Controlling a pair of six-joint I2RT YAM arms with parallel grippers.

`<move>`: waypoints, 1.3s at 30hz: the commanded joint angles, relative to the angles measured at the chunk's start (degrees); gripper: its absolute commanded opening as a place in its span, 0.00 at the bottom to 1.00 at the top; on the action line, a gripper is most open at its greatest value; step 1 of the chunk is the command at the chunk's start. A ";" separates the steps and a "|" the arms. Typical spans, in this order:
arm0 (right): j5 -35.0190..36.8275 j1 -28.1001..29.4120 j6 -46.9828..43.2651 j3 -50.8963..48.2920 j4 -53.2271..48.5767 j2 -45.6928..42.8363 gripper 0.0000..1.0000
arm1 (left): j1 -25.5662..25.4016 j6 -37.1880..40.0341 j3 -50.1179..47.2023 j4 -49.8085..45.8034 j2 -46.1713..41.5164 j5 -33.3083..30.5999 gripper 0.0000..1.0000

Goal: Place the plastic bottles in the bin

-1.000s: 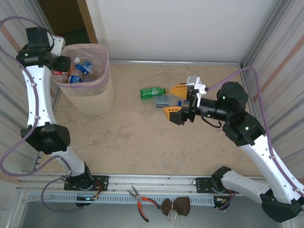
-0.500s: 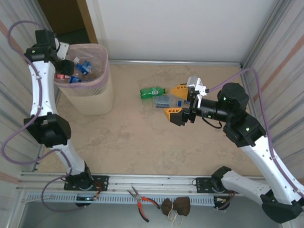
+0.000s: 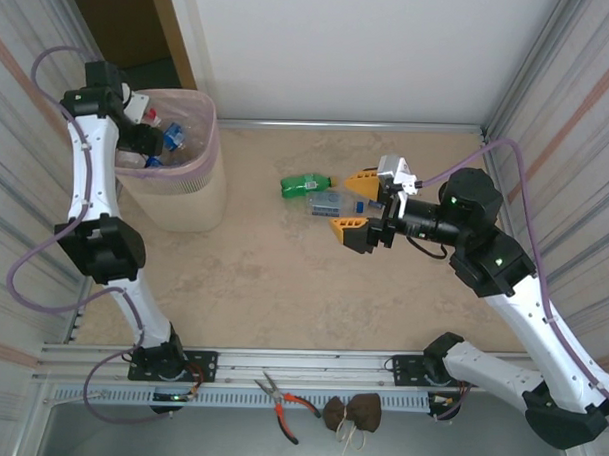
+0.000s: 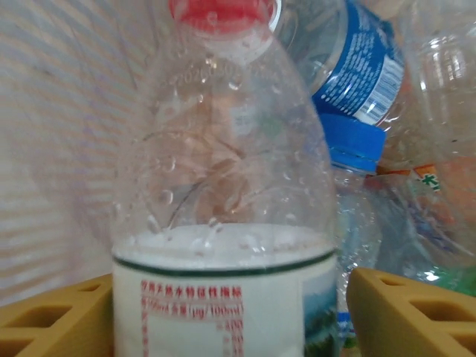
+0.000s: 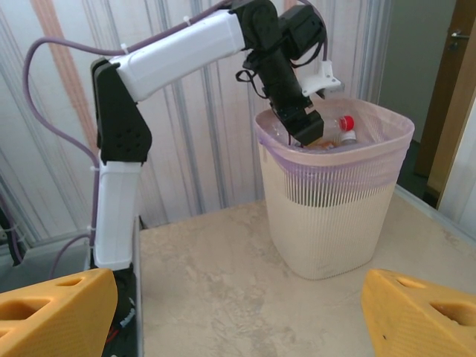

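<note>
The bin (image 3: pixel 199 198) stands at the far left with several plastic bottles inside. My left gripper (image 3: pixel 140 142) reaches down into it. In the left wrist view a clear bottle with a red cap (image 4: pixel 223 193) stands between my left gripper's (image 4: pixel 230 297) yellow fingers (image 4: pixel 409 312), and a narrow gap shows at the right one, so the jaws are open. A green bottle (image 3: pixel 306 184) and a clear bottle with a blue label (image 3: pixel 330 202) lie mid-table. My right gripper (image 3: pixel 354 205) is open just right of them, empty. From the right wrist I see the bin (image 5: pixel 335 216) and the left gripper (image 5: pixel 303 132).
Corrugated walls close in on both sides, and a white wall stands behind. A metal rail (image 3: pixel 310 366) runs along the near edge. Pliers (image 3: pixel 284 397) and a brown lump (image 3: pixel 353 412) lie beyond it. Bare table lies between the bin and the loose bottles.
My left gripper has swung further over the bin and down into it, and its jaws have widened around the red-capped bottle. The right arm has stayed put.
</note>
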 commanded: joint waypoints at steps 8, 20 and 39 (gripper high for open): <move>0.59 -0.24 -0.91 -0.76 0.34 -2.02 0.84 | -0.22 -2.56 8.55 -2.02 -3.49 4.41 0.83; 1.11 -0.25 -0.50 -1.29 1.03 -1.84 0.84 | -0.15 -0.70 5.52 -0.82 0.31 0.98 0.41; 13.29 -1.20 0.88 0.24 -3.54 1.24 0.84 | -0.14 -3.25 -6.21 5.72 -5.12 7.69 0.43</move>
